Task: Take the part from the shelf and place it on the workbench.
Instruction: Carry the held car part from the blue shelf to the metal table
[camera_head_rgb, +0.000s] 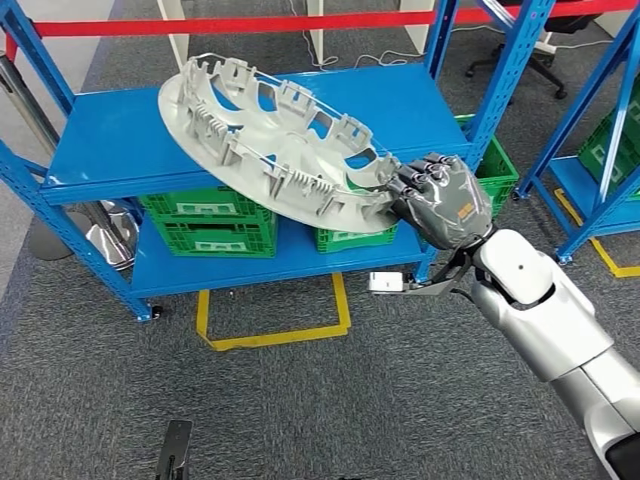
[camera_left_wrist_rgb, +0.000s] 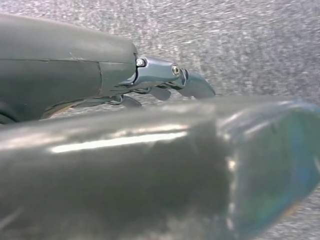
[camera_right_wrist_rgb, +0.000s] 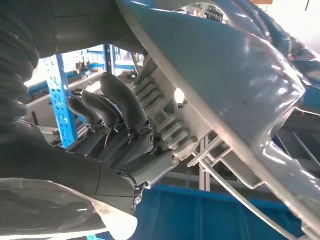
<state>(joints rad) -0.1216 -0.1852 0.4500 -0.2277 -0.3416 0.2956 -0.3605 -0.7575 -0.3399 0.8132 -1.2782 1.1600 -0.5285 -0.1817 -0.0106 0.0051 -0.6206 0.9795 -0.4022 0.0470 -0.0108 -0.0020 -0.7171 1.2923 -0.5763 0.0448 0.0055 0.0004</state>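
Wheel cover (camera_head_rgb: 279, 150), one large grey plastic disc with ribbed clips round its rim, is gripped at its near edge by the robot's right hand (camera_head_rgb: 434, 200) and tilts above the top level of a blue shelf (camera_head_rgb: 113, 140), inner face up, its far-left edge low over the shelf board, though contact there cannot be made out. Nearest the camera, one silver right arm (camera_head_rgb: 551, 330) reaches in from the lower right across grey carpet (camera_head_rgb: 340, 410), where one yellow taped outline (camera_head_rgb: 275, 325) marks the floor before the shelf. From the right wrist, dark fingers (camera_right_wrist_rgb: 120, 102) curl over the cover's ribbed rim, the thumb side hidden beneath the disc. The left hand (camera_left_wrist_rgb: 166, 82) hangs over the carpet, fingers lying fairly straight and holding nothing, much of it blurred behind a grey cover. Three green crates (camera_head_rgb: 219, 225) sit on the lower level, partly hidden by the disc and the hand. A second blue rack (camera_head_rgb: 596, 150) is cut off at right. Beyond, one red barrier tape (camera_head_rgb: 226, 22) and one office chair base (camera_head_rgb: 528, 65) are visible.
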